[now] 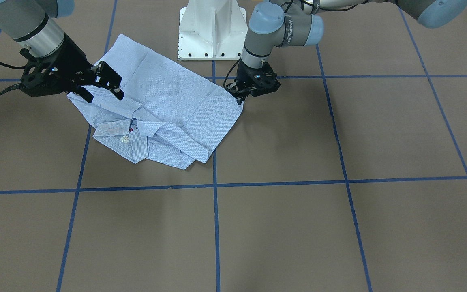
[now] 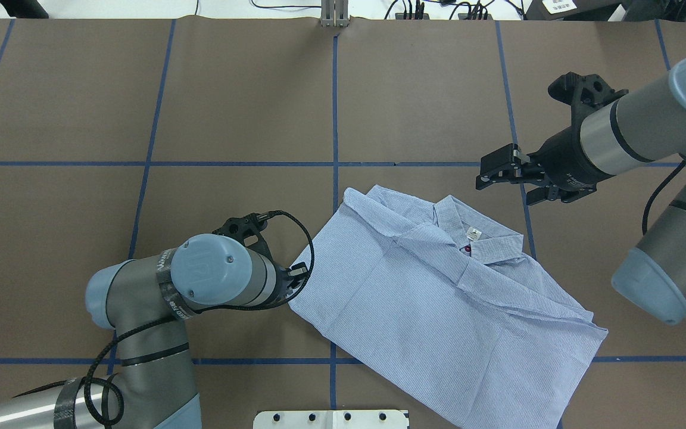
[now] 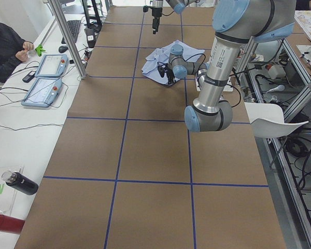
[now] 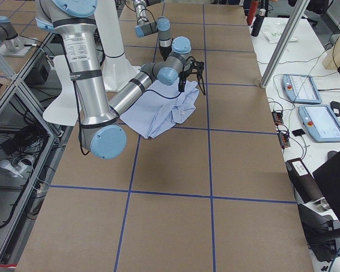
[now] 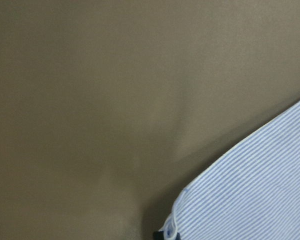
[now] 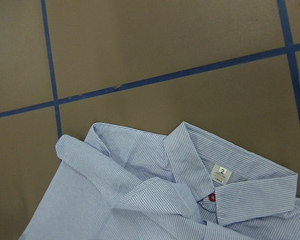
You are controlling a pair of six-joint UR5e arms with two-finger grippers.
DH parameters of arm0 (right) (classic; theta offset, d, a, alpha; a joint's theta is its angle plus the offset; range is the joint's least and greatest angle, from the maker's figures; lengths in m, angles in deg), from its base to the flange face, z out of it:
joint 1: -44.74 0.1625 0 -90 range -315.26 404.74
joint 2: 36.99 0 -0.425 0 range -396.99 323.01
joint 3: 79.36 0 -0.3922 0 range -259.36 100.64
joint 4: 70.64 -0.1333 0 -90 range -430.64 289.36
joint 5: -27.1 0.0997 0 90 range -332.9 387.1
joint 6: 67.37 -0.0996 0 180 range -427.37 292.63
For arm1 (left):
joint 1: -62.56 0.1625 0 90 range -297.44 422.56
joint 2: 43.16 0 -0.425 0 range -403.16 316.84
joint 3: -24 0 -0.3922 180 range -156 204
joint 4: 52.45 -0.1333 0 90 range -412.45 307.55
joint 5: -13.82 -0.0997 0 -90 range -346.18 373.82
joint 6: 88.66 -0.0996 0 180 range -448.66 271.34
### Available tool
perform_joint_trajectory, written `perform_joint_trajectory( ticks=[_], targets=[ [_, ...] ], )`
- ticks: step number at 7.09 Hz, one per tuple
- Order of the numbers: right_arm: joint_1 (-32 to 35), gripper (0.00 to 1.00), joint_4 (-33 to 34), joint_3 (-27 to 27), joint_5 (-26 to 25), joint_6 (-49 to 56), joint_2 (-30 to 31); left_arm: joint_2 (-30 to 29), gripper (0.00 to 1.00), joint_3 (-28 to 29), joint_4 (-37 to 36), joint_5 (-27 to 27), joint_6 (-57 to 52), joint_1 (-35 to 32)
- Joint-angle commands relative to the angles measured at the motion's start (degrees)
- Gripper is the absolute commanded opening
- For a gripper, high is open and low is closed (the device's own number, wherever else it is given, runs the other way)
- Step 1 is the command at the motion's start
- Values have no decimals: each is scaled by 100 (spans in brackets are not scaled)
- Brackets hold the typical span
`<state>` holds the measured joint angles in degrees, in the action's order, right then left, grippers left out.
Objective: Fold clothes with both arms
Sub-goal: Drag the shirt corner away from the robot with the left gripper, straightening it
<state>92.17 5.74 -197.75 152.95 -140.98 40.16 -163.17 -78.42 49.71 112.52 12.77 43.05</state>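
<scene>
The light blue-and-white striped shirt (image 1: 168, 101) lies folded on the brown table, collar and white neck label (image 1: 125, 139) facing up. It also shows in the overhead view (image 2: 438, 298) and the right wrist view (image 6: 140, 200). My left gripper (image 1: 240, 99) points down at the shirt's corner nearest the base and looks shut on the hem; the left wrist view shows that corner (image 5: 260, 190) with a black tip at the bottom edge. My right gripper (image 1: 104, 97) is open and empty, hovering just past the collar side (image 2: 481, 174).
The white pedestal base (image 1: 212, 30) stands right behind the shirt. Blue tape lines (image 1: 215, 185) grid the table. An operator (image 3: 5, 46) and teach pendants (image 3: 44, 78) sit at a side bench, with bottles (image 3: 20, 184) near its end.
</scene>
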Motion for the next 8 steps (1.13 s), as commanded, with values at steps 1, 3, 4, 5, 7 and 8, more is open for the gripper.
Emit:
perform_joint_trajectory(
  ticks=[1,3,4,5,7,8],
  targets=[
    [3,100,0,0,0,-4,11,-58,0,29,-110,-61,-62,-315],
    [-6,100,-9,61,-96,5,-16,-355,0,501,-92,-70,-419,-894],
    [-14,100,-9,62,-166,5,-24,-496,0,756,-57,-409,-701,-1132],
    [-14,100,-9,96,-167,-4,-33,-767,0,1203,-22,-482,-930,-1386],
    [-23,100,-17,132,-176,-30,-33,-1216,0,2143,844,-867,-958,-1582],
    [-23,100,-18,149,-184,-48,-33,-1392,0,2583,1223,-1018,-1037,-1591]
  ],
)
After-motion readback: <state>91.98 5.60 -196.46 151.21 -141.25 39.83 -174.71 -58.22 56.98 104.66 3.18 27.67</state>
